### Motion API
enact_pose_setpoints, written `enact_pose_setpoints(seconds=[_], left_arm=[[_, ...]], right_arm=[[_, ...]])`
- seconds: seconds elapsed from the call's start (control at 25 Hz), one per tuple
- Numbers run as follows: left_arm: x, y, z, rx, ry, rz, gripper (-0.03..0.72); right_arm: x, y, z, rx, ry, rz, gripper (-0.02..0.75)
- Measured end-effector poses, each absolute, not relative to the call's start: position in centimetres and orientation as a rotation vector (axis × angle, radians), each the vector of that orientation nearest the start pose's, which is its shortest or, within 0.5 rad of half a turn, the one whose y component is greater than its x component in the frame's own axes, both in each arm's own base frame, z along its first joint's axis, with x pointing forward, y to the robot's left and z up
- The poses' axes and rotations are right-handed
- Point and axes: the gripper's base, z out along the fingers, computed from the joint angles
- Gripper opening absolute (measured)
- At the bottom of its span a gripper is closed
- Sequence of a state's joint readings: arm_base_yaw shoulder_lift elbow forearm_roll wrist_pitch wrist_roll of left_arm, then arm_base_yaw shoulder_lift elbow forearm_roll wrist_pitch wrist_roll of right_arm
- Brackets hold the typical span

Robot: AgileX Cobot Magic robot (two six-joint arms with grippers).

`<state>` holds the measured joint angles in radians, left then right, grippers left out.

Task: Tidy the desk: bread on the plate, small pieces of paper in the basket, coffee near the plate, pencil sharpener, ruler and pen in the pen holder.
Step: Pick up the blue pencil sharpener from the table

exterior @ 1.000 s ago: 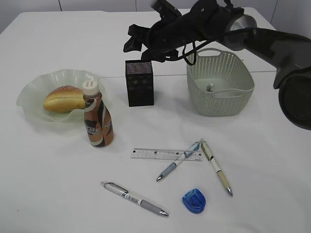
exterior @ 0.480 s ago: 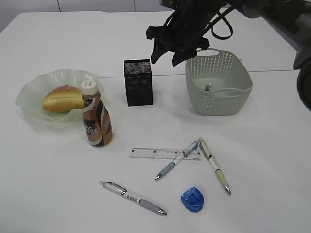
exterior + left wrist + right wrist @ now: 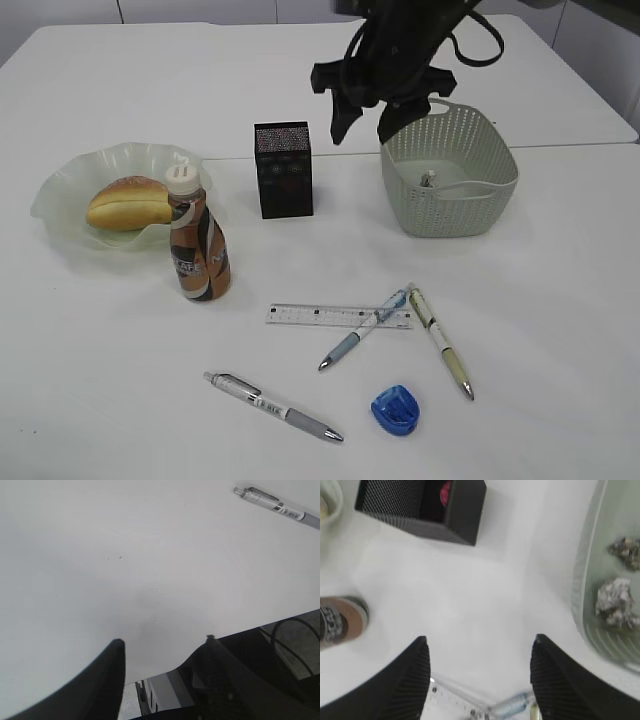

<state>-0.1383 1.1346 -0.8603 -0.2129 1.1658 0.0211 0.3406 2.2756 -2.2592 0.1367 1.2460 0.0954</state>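
The bread (image 3: 128, 203) lies on the green plate (image 3: 60, 190), with the coffee (image 3: 198, 240) standing beside it. Two small pieces of paper (image 3: 615, 602) sit in the basket (image 3: 450, 170). On the desk (image 3: 120, 350) in front lie the ruler (image 3: 320, 316), three pens (image 3: 272, 407) and a blue pencil sharpener (image 3: 396, 410). My right gripper (image 3: 362, 128) hangs open and empty, pointing down between the pen holder (image 3: 284, 168) and the basket. In the left wrist view my left gripper (image 3: 164, 645) stands open over bare desk, one pen (image 3: 280, 507) far off.
Something pink-red (image 3: 446, 492) shows inside the pen holder (image 3: 420, 505). The right wrist view also catches the coffee (image 3: 340, 617) at the left, the basket wall (image 3: 585, 580) at the right, and the ruler (image 3: 455, 702) below the fingers. A seam crosses the desk behind the pen holder.
The right arm has swung from above the pen holder toward the right and turned its gripper downward, now hanging between pen holder and basket. Objects on the desk have not moved.
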Motion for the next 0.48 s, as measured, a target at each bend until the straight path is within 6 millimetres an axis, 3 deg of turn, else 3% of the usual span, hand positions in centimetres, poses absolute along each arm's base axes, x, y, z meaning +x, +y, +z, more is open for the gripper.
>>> enact_pose_setpoints(seconds=[0.16,0.48], left_arm=[[18.2,-4.1,28.3,0.154,2.919,-0.287,0.371],[18.3,-4.1,28.3,0.156,2.912,-0.277,0.371]], right_arm=[[43.5,18.1,25.4,-0.376,2.859,0.232,0.464],[35.3,19.8,24.0,-0.635,2.985,0.072,0.464]])
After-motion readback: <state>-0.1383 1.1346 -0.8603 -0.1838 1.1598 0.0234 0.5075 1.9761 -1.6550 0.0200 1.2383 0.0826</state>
